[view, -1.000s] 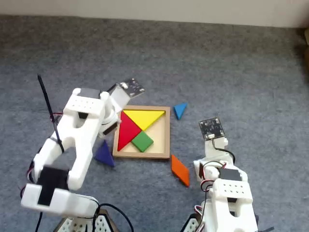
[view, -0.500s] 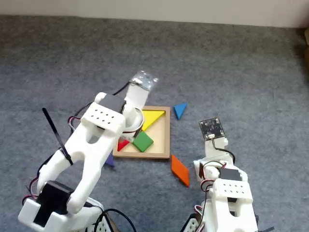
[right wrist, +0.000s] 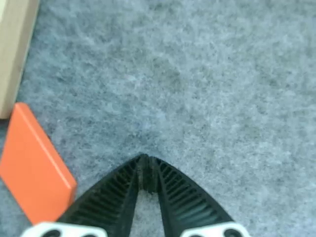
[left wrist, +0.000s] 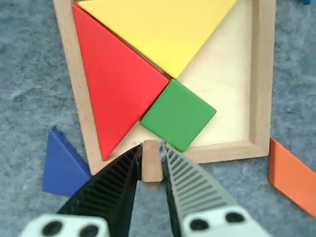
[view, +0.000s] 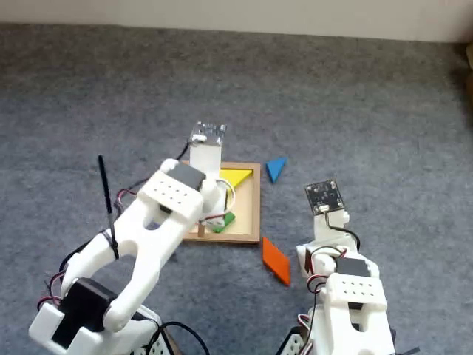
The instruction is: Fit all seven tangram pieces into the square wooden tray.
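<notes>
Our left gripper [left wrist: 150, 149] pinched a wood-coloured piece [left wrist: 151, 170] edge-on over the square wooden tray's [left wrist: 261, 74] near rim, beside the green square [left wrist: 178, 114], presumably to slot it in. Our right gripper [right wrist: 146, 160] sat closed and empty by the orange parallelogram [right wrist: 34, 163].

No text, labels or numbers are legible

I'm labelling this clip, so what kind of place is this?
Probably an indoor robot workspace laid with grey carpet: a left arm and right arm by a wooden tray of tangram pieces, an orange piece loose beside it.
</notes>
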Robot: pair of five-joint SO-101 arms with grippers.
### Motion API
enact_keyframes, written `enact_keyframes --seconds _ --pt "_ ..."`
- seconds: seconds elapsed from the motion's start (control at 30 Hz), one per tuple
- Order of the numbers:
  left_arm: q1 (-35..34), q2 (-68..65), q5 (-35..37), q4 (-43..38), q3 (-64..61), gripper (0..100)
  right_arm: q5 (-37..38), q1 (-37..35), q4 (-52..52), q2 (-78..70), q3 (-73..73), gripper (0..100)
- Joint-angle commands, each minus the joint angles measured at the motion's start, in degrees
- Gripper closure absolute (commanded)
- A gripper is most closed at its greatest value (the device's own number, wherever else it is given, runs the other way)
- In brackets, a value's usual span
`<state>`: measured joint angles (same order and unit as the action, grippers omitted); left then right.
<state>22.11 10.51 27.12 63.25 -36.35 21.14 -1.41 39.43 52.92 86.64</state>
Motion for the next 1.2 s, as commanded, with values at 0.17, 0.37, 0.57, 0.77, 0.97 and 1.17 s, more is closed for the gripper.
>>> enact_keyframes --seconds 0.17,0.37,0.57,0.77,0.97,1.17 --pt "1.6 2.3 23.1 -18.3 -10.6 99 -0.1 1.4 -1.5 0.7 0.3 97.5" --pt "1.4 2.5 25.2 -20.0 -12.3 99 -0.1 1.5 -1.5 0.7 0.3 97.5" --pt "1.3 2.6 25.2 -20.0 -12.2 99 -0.1 1.5 -1.5 0.7 0.3 97.5" --pt "1.3 2.7 25.2 -14.9 -10.1 96 -0.1 1.5 -1.5 0.7 0.3 97.5" --pt "1.3 2.6 25.2 -7.1 -6.5 71 -0.1 1.5 -1.5 0.7 0.3 97.5" --pt "1.3 2.7 25.2 -6.9 -6.0 67 -0.1 1.5 -1.5 0.7 0.3 97.5"
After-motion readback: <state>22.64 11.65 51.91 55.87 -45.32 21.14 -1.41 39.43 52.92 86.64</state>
